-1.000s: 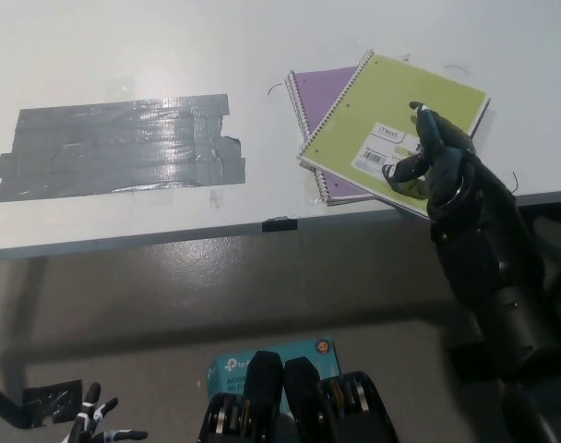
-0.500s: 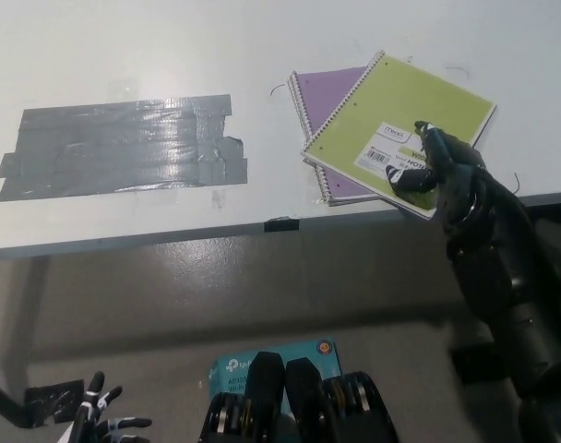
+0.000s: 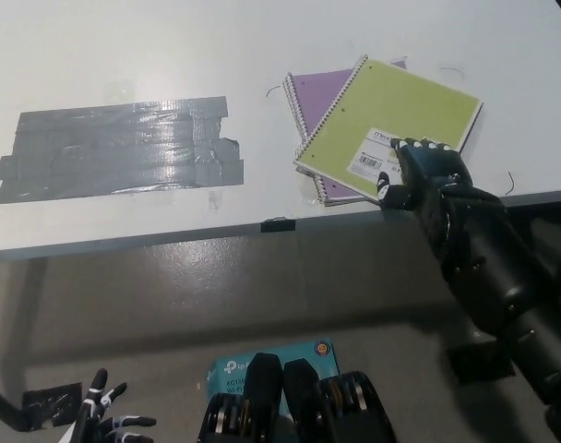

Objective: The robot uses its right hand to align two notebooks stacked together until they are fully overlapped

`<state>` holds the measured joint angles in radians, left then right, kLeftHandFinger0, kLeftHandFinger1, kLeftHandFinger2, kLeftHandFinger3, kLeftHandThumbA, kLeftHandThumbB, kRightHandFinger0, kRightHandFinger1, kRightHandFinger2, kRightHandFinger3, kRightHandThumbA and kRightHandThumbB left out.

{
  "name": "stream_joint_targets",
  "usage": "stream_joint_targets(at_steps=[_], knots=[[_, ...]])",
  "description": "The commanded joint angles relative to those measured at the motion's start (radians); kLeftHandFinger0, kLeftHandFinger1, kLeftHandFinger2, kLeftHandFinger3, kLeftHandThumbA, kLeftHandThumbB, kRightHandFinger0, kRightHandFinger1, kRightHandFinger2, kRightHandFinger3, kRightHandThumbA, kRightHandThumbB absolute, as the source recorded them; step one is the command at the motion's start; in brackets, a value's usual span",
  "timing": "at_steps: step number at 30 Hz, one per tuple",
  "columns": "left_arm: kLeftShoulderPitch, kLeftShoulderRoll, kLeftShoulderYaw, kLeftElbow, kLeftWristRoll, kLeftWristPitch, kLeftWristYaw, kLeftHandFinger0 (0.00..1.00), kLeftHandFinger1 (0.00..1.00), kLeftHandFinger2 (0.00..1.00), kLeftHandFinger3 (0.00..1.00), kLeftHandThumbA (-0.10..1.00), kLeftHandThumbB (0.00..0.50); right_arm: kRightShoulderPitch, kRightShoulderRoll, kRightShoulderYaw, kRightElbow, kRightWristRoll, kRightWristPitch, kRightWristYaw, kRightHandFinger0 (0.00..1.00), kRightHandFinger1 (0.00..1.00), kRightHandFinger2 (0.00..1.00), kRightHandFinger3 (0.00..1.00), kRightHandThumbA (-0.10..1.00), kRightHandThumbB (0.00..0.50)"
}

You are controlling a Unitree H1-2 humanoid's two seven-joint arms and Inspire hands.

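Two spiral notebooks lie stacked near the table's front edge. The green notebook [image 3: 391, 125] is on top, turned at an angle. Under it the purple notebook [image 3: 319, 89] shows at the upper left and along the near edge. My black right hand [image 3: 426, 175] rests on the green notebook's near right corner, fingers spread flat over its label and holding nothing. My black left hand [image 3: 103, 423] hangs low at the picture's bottom left, away from the table, with fingers apart.
A wide patch of grey tape [image 3: 124, 148] is stuck on the white table [image 3: 170, 55] at the left. A small dark tab [image 3: 279, 224] sits on the table's front edge. A teal box [image 3: 271, 355] lies on the floor below.
My right hand has slid left and nearer the front edge, covering more of the label. The green notebook has turned slightly, its right corner moving toward the purple one.
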<state>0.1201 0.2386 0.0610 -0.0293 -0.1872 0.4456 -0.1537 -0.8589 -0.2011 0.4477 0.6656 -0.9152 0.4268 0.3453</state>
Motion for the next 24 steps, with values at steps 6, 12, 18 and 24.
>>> stream_joint_targets(at_steps=[6,12,18,24], knots=[[-0.005,0.020,-0.004,-0.026,0.001,-0.017,-0.032,0.33,0.46,0.54,1.00,1.00,0.500,0.017,-0.113,0.101,0.022,0.047,-0.121,0.127,1.00,1.00,1.00,1.00,1.00,0.500],[-0.006,0.019,-0.002,-0.025,0.003,-0.012,-0.032,0.33,0.45,0.54,1.00,1.00,0.500,0.009,-0.170,0.129,0.025,0.057,-0.152,0.123,1.00,1.00,1.00,1.00,1.00,0.500],[-0.008,0.021,-0.004,-0.018,0.005,-0.016,-0.033,0.35,0.45,0.52,1.00,1.00,0.500,0.023,-0.215,0.167,0.028,0.054,-0.271,0.075,1.00,1.00,1.00,1.00,1.00,0.500],[-0.008,0.027,-0.009,-0.027,0.007,-0.017,-0.039,0.41,0.46,0.52,1.00,1.00,0.500,0.035,-0.241,0.219,0.012,0.020,-0.333,0.038,1.00,1.00,1.00,1.00,1.00,0.500]])
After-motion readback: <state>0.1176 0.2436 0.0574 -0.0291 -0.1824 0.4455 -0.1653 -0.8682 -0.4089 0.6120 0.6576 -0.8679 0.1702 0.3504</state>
